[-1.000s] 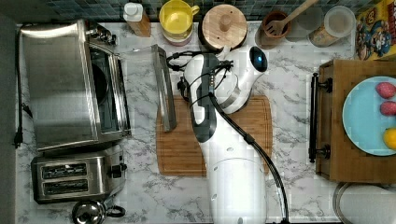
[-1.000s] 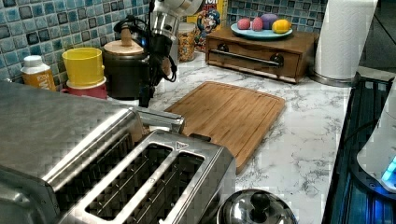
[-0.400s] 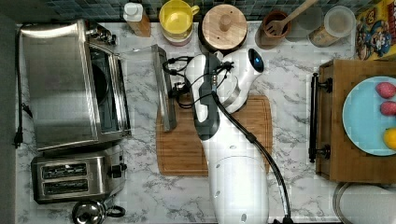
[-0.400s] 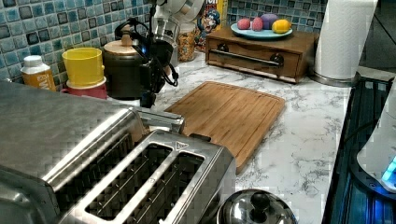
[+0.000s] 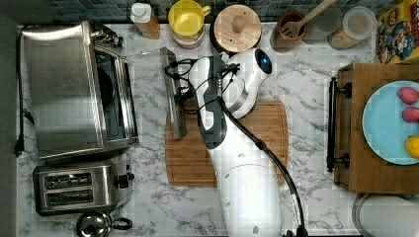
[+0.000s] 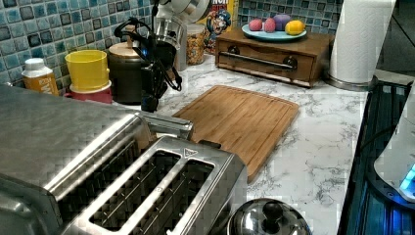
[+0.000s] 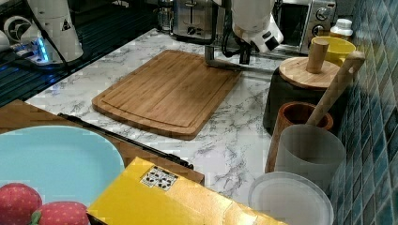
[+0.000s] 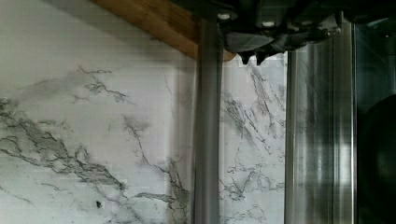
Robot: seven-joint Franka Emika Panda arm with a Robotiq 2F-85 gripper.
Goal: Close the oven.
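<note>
My gripper is down at the bar handle of the oven, centre-left of the top view, with the glass door dropped flat toward the cutting board. The oven body fills the left side of the top view, above the two-slot toaster.

Whether my fingers are spread wide or pinched on the bar, I cannot tell; they're tucked under the wrist housing.

To do this well, I judge I should get under or behind the bar near its middle and carry it up in an arc around the hinge, not push straight across, so the door swings rather than jams. Pushing off-centre could twist the door.

The wrist view gives me what the others don't: the bar running close under my fingertips, marble counter beneath. The left view shows my gripper standing just above the door edge, low on the counter. The right view shows the oven's knobs at upper right.
</note>
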